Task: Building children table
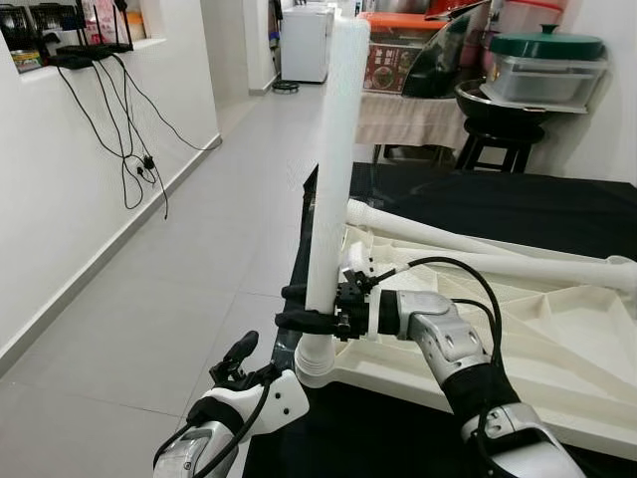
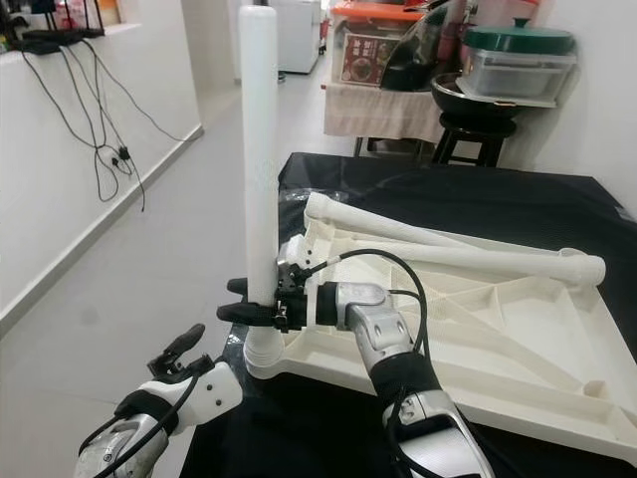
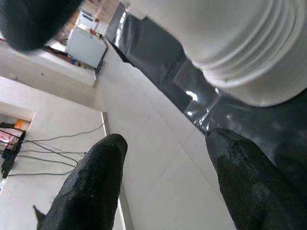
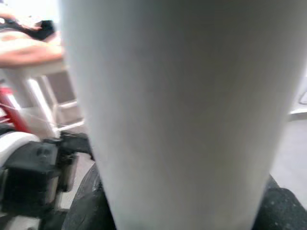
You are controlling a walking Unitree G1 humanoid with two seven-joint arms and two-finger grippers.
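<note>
Standing upright at the tabletop's (image 2: 518, 368) near-left corner socket, the smooth white leg (image 2: 261, 149) is clamped by the right gripper (image 2: 249, 301); the left gripper (image 2: 184, 349) is held apart.

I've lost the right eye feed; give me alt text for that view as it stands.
The right gripper is shut around an upright white table leg seated in the near corner of an upturned white tabletop on a black mat. Two more legs lie on the tabletop; the left gripper hovers open below.
</note>
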